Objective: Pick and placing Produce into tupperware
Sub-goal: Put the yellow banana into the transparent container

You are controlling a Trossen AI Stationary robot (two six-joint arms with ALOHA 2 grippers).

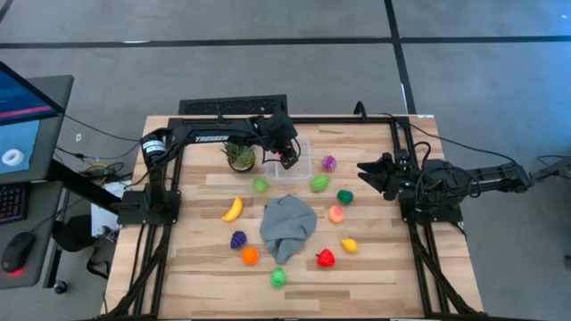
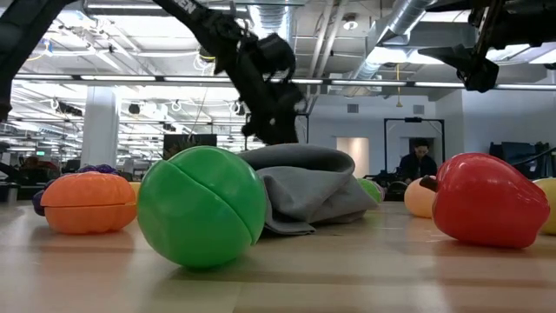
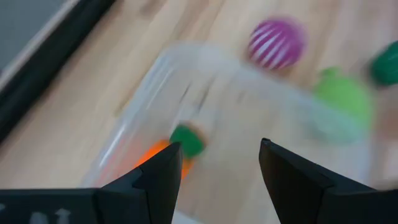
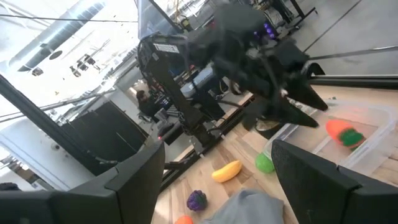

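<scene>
Near edge of the table [image 1: 375,276]: a green ball [image 1: 279,277] is sitting closest to the low cam, w/ an orange piece [image 1: 250,256], grapes [image 1: 238,239], red pepper [image 1: 326,259] and a lemon [image 1: 349,244] just beyond. The grey cloth [image 1: 287,225] is lying crumpled mid-table, banana [image 1: 233,209] to its left, a peach [image 1: 335,214] and dark green piece [image 1: 344,197] to its right. Further back, two light green pieces [image 1: 260,185] [image 1: 319,184] are lying just near of the tub [image 1: 302,157], and a purple striped ball [image 1: 329,163] is sitting just right of it. A potted plant [image 1: 239,155] is standing left of the tub.

The carrot [image 3: 177,149] is lying inside the tub already, orange body w/ green top.

Left gripper [image 3: 214,165] is hanging over the tub at the far side, fingers partly open, gripping nothing. Right gripper [image 4: 217,168] is waiting at the right edge, well apart from the produce, fingers wide apart and empty.

Key relation for the next pick, as I judge it: the left gripper is the nearer one to the loose pieces around the tub. The light green piece on the right lies just near and right of it; the striped ball lies to its right. Both are roundish, so no long axis matters. The banana, farther near-left, is lying w/ its long axis running roughly near-left to far-right.
</scene>
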